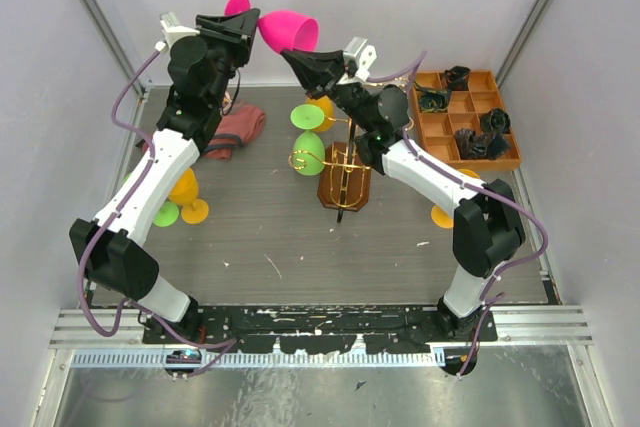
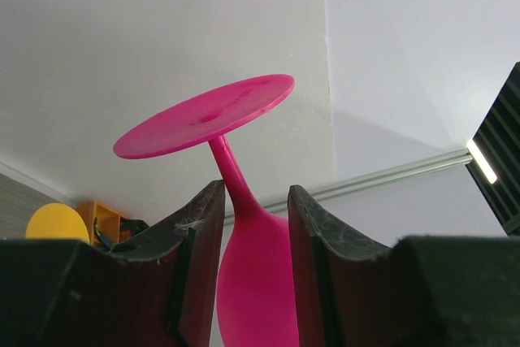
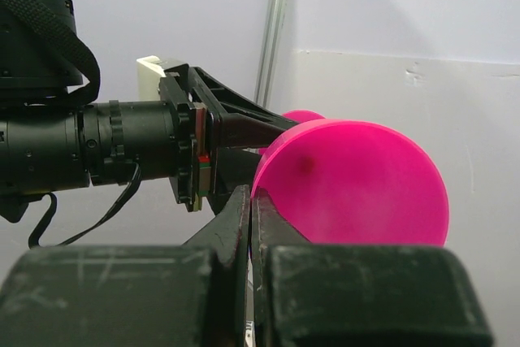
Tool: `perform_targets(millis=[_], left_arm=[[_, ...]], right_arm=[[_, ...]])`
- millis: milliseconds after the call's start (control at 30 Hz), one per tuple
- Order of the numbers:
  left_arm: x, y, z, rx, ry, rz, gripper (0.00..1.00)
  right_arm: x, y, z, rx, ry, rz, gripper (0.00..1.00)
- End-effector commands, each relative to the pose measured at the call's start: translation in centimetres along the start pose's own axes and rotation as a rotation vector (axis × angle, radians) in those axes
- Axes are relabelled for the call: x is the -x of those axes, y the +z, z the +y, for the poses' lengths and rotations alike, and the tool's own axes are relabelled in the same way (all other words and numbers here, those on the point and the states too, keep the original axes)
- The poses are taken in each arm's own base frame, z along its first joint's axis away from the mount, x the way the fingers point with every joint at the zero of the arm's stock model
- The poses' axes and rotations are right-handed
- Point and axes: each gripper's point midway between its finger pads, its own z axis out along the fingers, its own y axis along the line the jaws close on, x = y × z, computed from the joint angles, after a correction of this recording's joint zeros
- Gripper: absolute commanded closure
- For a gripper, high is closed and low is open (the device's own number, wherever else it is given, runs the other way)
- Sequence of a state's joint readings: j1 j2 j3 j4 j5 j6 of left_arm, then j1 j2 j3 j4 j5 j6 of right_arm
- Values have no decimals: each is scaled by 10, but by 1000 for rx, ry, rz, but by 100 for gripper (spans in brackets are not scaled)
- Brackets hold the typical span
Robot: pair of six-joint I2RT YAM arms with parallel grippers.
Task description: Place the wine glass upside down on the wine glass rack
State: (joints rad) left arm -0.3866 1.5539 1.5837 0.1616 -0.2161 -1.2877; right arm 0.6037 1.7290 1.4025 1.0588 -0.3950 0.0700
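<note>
The pink wine glass [image 1: 290,31] is held in the air at the back, lying sideways, foot [image 1: 237,3] to the left and open bowl to the right. My left gripper [image 1: 240,29] straddles it where stem meets bowl [image 2: 253,282], with its fingers still part open. My right gripper [image 1: 300,55] is shut on the bowl's rim [image 3: 264,193], one finger inside and one outside. The wine glass rack [image 1: 341,161], gold curly wire on a brown wooden base [image 1: 345,190], stands below at mid-table, in front of the glass.
A green glass [image 1: 309,152] and an orange one [image 1: 322,107] hang on the rack's left side. An orange glass [image 1: 186,195] and a green one [image 1: 165,213] stand at the left, and another orange one [image 1: 443,215] at the right. There is a red cloth [image 1: 237,131] at the back left and a compartmented wooden tray [image 1: 466,117] at the back right.
</note>
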Motion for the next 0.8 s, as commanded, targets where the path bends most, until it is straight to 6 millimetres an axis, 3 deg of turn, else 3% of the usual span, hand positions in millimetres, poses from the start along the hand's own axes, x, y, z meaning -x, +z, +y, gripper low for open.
perform_targets(millis=[0, 233, 367, 500, 667, 767], left_arm=[[6, -2, -7, -29, -14, -18, 56], [3, 0, -5, -29, -27, -5, 61], [3, -1, -7, -33, -24, -6, 70], [4, 0, -13, -54, -2, -6, 79], [1, 9, -61, -219, 137, 50, 82], [7, 11, -86, -299, 199, 55, 84]], right_arm=[[43, 7, 11, 35, -31, -105, 99], [43, 8, 13, 35, -25, -107, 99], [39, 7, 12, 29, -32, -94, 98], [37, 6, 12, 32, -31, -84, 76], [36, 6, 14, 44, -42, -69, 50], [34, 4, 14, 43, -58, -46, 45]])
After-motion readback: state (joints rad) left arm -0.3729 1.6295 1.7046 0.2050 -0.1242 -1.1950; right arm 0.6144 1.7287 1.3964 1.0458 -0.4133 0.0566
